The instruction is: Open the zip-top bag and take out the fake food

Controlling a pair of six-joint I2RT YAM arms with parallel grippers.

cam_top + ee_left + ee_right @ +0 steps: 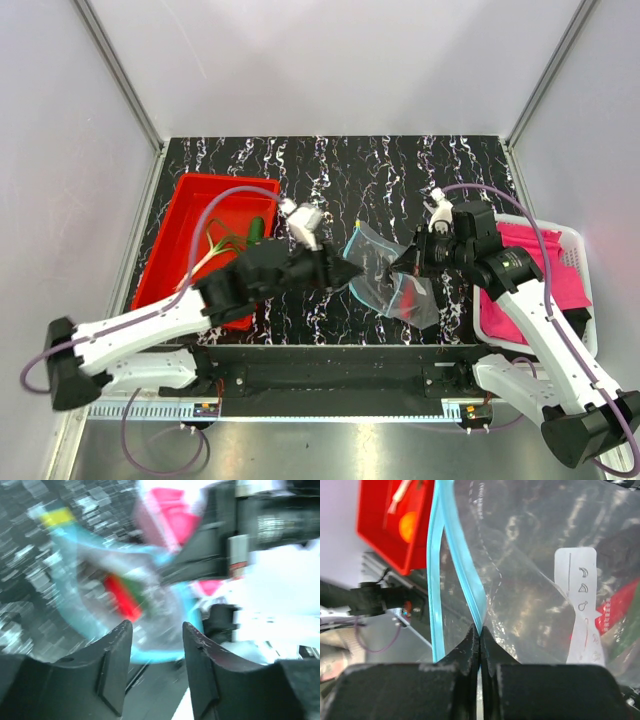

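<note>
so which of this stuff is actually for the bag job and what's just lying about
For the job:
- zip-top bag, pinched by the right gripper
- red chili inside it
- cucumber and green onion, already in the red tray

Lying about:
- pink cloth
- white basket

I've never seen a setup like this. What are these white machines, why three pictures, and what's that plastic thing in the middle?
They are two robot arms bolted to a black marbled table. One picture looks down from above; the other two come from cameras on each wrist. The right gripper has its jaws shut on the edge of a clear zip-top bag with a blue strip, which is open. The left gripper is open, facing the bag. A red toy chili remains inside. A red plastic tray holds a dark green toy cucumber.
</note>
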